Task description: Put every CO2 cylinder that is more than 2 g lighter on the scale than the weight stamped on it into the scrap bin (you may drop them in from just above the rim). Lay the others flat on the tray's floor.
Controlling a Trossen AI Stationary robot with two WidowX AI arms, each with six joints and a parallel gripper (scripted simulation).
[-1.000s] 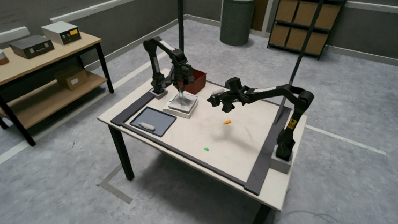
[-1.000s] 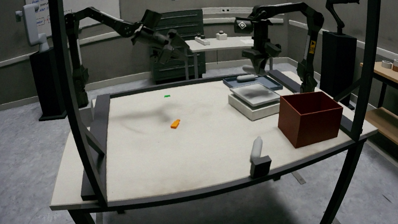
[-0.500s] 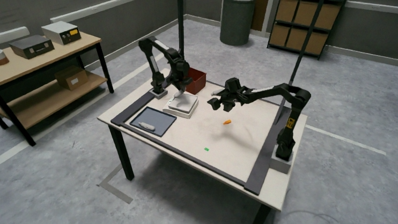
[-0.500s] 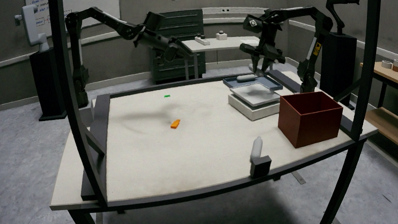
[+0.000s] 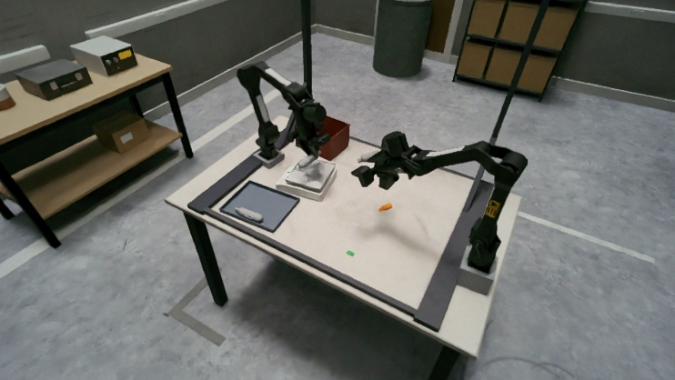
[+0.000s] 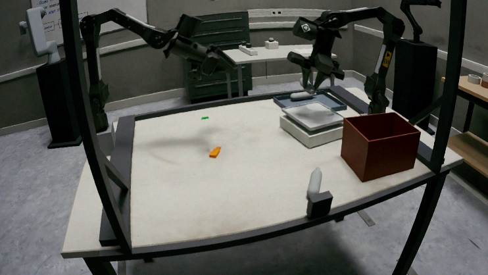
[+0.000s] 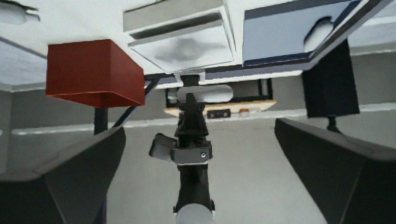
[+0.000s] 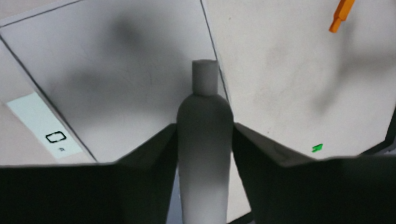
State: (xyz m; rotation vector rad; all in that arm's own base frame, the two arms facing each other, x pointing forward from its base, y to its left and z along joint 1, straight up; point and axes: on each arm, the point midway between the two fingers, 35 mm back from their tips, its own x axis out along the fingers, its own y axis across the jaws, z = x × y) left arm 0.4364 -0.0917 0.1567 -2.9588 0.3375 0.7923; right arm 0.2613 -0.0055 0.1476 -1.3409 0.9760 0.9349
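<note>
Off-white tabletop (image 5: 330,222) (image 6: 170,191) (image 8: 280,100) in front of us, an orange marker-like piece (image 5: 386,206) (image 6: 214,152) (image 8: 342,15) lying on it, and a small green piece (image 5: 350,253) (image 6: 204,118) (image 8: 317,148) well apart from it. Around that, mottled grey floor (image 5: 117,302) (image 6: 30,170); farther back, a dark drawer cabinet (image 6: 218,24) against grey walls.

To the arms! The left gripper (image 5: 376,178) (image 6: 215,70) (image 7: 200,129) hangs above the table, jaws spread wide with nothing between them. Over by the scale (image 5: 302,188) (image 6: 310,138) (image 7: 150,20) (image 8: 130,75), the right gripper (image 5: 311,153) (image 6: 312,89) (image 7: 189,91) (image 8: 204,130) points down, its jaws closed around a grey cylinder (image 5: 308,161) (image 6: 302,82) (image 7: 215,93) (image 8: 205,150). That one's above the plate, and the display appears to read 0.

Containers now. Nearest in the exterior view, another cylinder (image 5: 368,155) (image 6: 314,181) (image 7: 12,14) sits tilted by a black block (image 6: 319,204); exactly how it's supported, I can't tell. Next comes the red scrap bin (image 5: 336,136) (image 6: 355,150) (image 7: 90,70), upright beside the scale, its floor hidden from us. Farther along, the blue-grey tray (image 5: 264,198) (image 6: 331,99) (image 7: 275,35) has one cylinder (image 5: 248,215) (image 6: 300,95) (image 7: 318,36) lying flat inside!
</note>
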